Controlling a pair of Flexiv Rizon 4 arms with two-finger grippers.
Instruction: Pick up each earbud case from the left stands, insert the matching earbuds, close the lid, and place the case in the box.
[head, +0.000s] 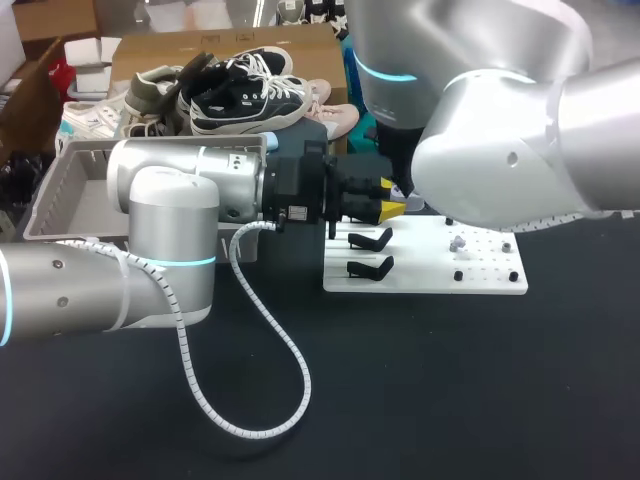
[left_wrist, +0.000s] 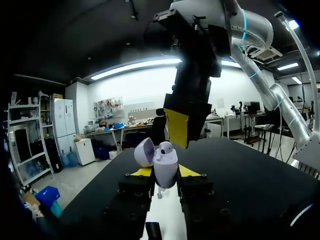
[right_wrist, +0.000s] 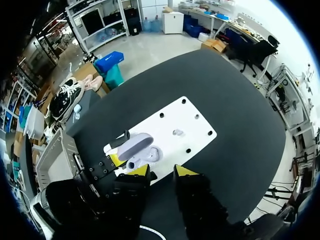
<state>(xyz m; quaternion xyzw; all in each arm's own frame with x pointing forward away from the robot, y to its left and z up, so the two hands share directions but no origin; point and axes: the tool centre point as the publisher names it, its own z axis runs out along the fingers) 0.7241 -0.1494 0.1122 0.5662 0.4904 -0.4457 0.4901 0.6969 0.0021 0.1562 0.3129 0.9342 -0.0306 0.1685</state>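
A: White case (left_wrist: 166, 170), where is it on your screen?
B: I see it in my left gripper (left_wrist: 165, 173), upright and pinched from both sides. Its lid (left_wrist: 144, 151) is tipped back, pale lilac inside. An earbud (left_wrist: 165, 148) sits in the top of the case with its rounded head showing.
A: And the other one?
B: My right gripper (right_wrist: 162, 171) hangs just above the case, pointing down at it. On its own wrist camera the jaws stand apart with nothing between them. The open case lies right ahead of them.
A: What is underneath?
B: I have the case over the end of the white board (right_wrist: 192, 120), where two black stands (head: 370, 240) sit. A small pale part (head: 458, 243) rests further along the board. The board lies on the black table (head: 450, 390). A grey bin (head: 60, 190) stands off to my left of it, partly hidden
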